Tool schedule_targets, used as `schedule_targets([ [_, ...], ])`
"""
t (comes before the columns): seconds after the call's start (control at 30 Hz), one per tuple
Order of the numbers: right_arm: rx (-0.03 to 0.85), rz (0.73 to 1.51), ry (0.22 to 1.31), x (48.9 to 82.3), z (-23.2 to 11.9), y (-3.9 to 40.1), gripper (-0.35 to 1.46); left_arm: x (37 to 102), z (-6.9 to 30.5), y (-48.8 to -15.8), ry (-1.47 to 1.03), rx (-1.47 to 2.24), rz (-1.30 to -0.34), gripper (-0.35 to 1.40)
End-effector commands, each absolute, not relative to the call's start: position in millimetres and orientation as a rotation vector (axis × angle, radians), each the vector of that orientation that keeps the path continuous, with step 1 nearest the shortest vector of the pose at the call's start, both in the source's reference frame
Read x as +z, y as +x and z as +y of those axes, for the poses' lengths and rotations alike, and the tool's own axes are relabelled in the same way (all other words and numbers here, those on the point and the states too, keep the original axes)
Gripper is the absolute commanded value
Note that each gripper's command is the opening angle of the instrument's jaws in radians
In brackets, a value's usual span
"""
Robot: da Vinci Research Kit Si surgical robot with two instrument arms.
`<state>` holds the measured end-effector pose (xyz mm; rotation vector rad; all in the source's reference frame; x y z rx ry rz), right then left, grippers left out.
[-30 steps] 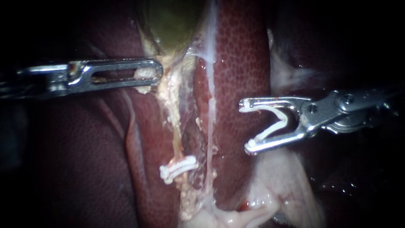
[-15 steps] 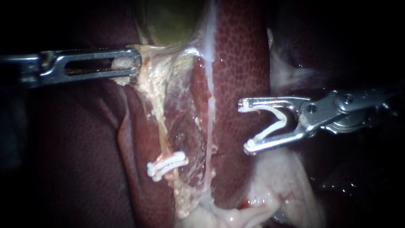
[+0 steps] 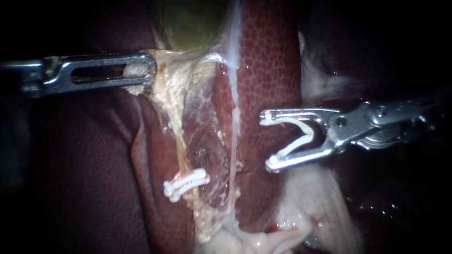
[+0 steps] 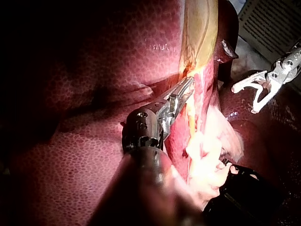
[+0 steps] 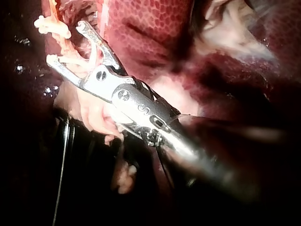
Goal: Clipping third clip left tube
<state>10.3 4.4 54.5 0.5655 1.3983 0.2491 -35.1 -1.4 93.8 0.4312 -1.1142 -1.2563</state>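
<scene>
My left instrument [image 3: 139, 70] comes in from the left, its slotted jaws shut on pale tissue just below the gallbladder [image 3: 188, 23], holding it out to the left. The left tube [image 3: 176, 136] runs down from there as a stretched pale strand. Two white clips [image 3: 186, 182] lie close together across its lower end. A thinner right tube [image 3: 233, 141] runs beside it. My right instrument [image 3: 266, 140] stands to the right of both tubes over the liver [image 3: 268, 70]. Its jaws are wide apart, with an open white clip [image 3: 301, 136] seated between them, touching neither tube.
Pale fatty tissue [image 3: 310, 207] lies below my right instrument. Dark liver lobe [image 3: 84, 178] fills the left side. In the left wrist view my left instrument [image 4: 181, 96] grips the tissue edge, and my right instrument [image 4: 256, 92] hangs beyond it.
My left instrument has pulled the tissue to the left, stretching the left tube and shifting its clips left. My right instrument with its clip has moved slightly left and down, towards the tubes.
</scene>
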Motion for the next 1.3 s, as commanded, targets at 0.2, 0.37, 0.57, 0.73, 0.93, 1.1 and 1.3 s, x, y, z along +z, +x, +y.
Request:
schedule_targets([
  [0.2, 0.249, 1.409, 0.572, 56.9, 3.5, 12.5, 0.60, 93.8, -1.5, -35.1, 0.430, -1.256, -1.114, -0.20],
  [0.37, 0.260, 1.406, 0.584, 58.8, 2.8, 14.6, 0.60, 93.9, -1.6, -35.1, 0.429, -1.257, -1.114, -0.20],
  [0.57, 0.270, 1.402, 0.606, 60.6, 2.1, 17.2, 0.60, 93.9, -1.6, -35.3, 0.428, -1.257, -1.114, -0.20],
  [0.73, 0.272, 1.403, 0.620, 61.7, 1.3, 19.3, 0.60, 93.8, -1.7, -35.4, 0.427, -1.258, -1.114, -0.20],
  [0.93, 0.270, 1.402, 0.634, 62.5, 1.1, 21.6, 0.60, 93.7, -1.8, -35.4, 0.426, -1.258, -1.114, -0.20],
  [1.1, 0.269, 1.402, 0.650, 62.8, 1.0, 23.0, 0.60, 93.7, -1.8, -35.4, 0.426, -1.258, -1.114, -0.20],
  [1.3, 0.265, 1.407, 0.692, 63.1, 0.8, 24.2, 0.60, 93.7, -1.8, -35.5, 0.425, -1.258, -1.114, -0.20],
])
